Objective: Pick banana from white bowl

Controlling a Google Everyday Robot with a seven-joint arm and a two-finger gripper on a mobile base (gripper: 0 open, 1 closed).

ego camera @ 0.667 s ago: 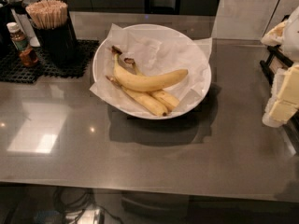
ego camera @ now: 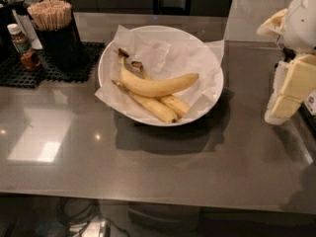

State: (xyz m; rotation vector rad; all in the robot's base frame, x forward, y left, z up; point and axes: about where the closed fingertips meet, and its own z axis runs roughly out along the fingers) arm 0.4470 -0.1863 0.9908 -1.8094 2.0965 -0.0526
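The banana (ego camera: 158, 85) is the thick, curved yellow one with a dark-tipped stem. It lies on top of two slimmer bananas (ego camera: 160, 107) in the white bowl (ego camera: 105, 58), which is lined with crinkled white paper and stands at the centre of the steel counter. My gripper (ego camera: 287, 93), cream-coloured, hangs at the right edge of the camera view. It is well to the right of the bowl, well above the counter, and touches nothing in the bowl.
A black cup of wooden stir sticks (ego camera: 53, 31) and a small sauce bottle (ego camera: 22, 46) stand on a black mat (ego camera: 59, 70) at the back left. A translucent panel (ego camera: 261, 9) stands at the back right. The counter's front edge runs along the bottom.
My gripper and arm have shifted slightly left, toward the bowl. The bananas and the bowl have not moved.
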